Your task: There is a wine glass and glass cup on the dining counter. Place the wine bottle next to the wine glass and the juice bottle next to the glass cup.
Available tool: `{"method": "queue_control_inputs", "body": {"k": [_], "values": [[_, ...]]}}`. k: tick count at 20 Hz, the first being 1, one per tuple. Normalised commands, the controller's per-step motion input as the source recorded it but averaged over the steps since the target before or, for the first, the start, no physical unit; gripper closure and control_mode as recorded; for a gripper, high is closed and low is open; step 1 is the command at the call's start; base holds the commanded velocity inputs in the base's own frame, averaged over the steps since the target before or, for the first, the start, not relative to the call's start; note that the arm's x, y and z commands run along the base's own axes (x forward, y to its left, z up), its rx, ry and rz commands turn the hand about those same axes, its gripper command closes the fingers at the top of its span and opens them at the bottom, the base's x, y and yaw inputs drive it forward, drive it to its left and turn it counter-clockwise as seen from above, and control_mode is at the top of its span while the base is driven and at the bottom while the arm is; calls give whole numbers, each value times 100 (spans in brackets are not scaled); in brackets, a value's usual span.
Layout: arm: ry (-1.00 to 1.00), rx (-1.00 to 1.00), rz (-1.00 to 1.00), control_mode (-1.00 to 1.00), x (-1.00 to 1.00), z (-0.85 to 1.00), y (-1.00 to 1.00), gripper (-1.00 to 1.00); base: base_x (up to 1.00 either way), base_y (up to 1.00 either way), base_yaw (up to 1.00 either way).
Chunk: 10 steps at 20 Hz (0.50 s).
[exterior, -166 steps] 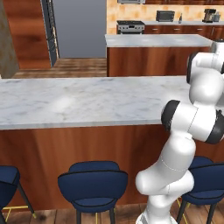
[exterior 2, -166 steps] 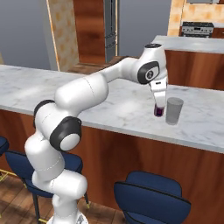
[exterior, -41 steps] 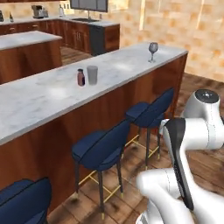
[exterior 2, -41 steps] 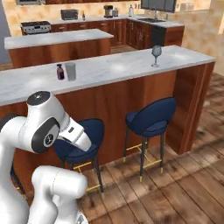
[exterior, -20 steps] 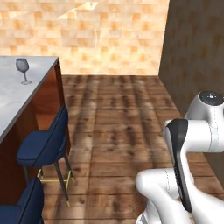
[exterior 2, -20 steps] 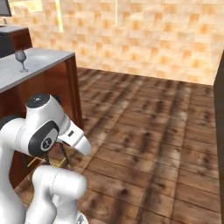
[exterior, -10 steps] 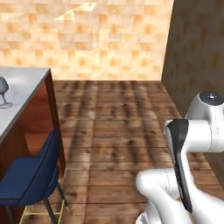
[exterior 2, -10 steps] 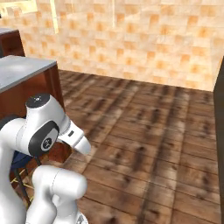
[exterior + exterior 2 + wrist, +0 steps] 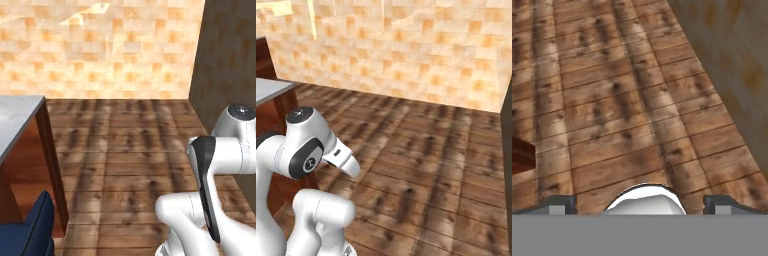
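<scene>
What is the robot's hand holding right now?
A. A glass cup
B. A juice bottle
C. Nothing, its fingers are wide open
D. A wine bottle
C: in the hand view the gripper has its two fingertips far apart with only the wooden floor beyond them, and nothing between.

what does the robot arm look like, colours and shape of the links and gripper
The arm is glossy white, built of fat rounded links with dark grey to black joint bands and a dark round cap on one joint. In the left base view a black strip runs along a white link. The gripper shows two small dark grey, blocky fingertips.
</scene>
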Motion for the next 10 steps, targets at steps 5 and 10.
{"method": "queue_control_inputs", "body": {"k": [5, 10], "values": [[0, 0, 0, 100, 0, 0, 0, -100, 94, 5, 0], [0, 0, 0, 100, 0, 0, 0, -100, 94, 6, 0]]}}
